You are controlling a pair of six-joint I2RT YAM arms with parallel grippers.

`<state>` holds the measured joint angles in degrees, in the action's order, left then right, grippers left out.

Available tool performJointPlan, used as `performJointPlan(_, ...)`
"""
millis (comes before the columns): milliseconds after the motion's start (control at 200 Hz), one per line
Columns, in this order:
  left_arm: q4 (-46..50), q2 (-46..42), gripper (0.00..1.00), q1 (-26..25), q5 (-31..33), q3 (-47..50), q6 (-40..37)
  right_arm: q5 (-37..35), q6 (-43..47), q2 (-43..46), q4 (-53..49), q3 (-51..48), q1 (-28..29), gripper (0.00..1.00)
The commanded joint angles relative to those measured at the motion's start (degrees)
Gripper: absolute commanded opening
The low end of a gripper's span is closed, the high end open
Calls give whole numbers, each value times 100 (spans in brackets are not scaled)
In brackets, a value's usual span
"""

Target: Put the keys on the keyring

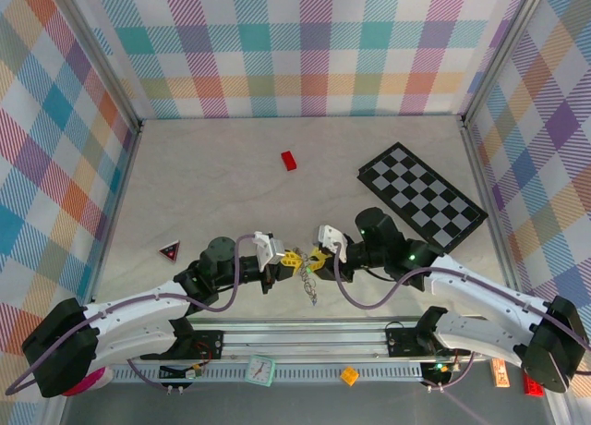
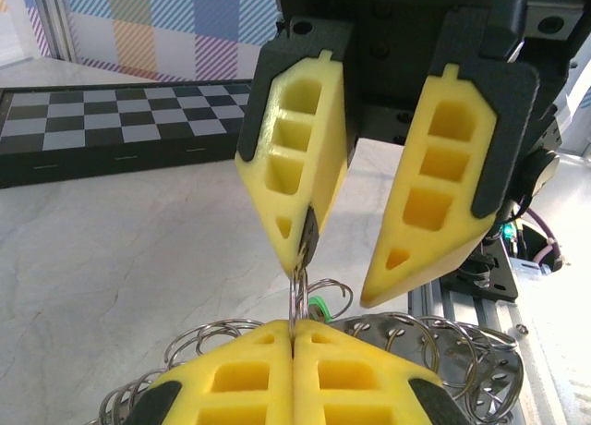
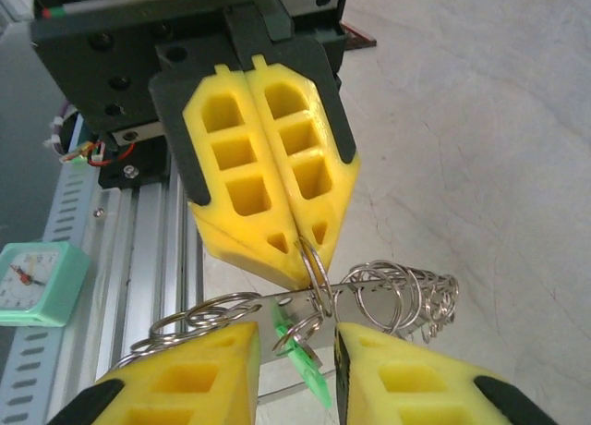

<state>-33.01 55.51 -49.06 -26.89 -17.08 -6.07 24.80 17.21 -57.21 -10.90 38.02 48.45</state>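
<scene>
Your left pincer (image 3: 305, 248) is pinched shut on the keyring (image 3: 434, 296), held well above the table (image 1: 212, 185) near its front edge. Your right pincer (image 3: 295, 337) stands slightly parted around the green key (image 3: 309, 374), gripping nothing. Threading looks unfinished, perhaps midway.
</scene>
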Motion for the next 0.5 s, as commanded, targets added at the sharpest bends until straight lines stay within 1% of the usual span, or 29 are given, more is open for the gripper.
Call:
performJointPlan(0, -229, -29, 0, -17, 21, -208, 39, -142, 173, -60, -172, 230, 66, 25)
performJointPlan(220, -214, -35, 0, -19, 34, -208, 35, -163, 194, -45, -169, 249, 109, 13)
performJointPlan(330, -214, -30, 0, -21, 26, -217, 35, -153, 212, -79, -196, 262, 122, 10)
performJointPlan(495, -254, -35, 0, -20, 48, -217, 43, -20, 238, -184, -193, 328, 182, 2)
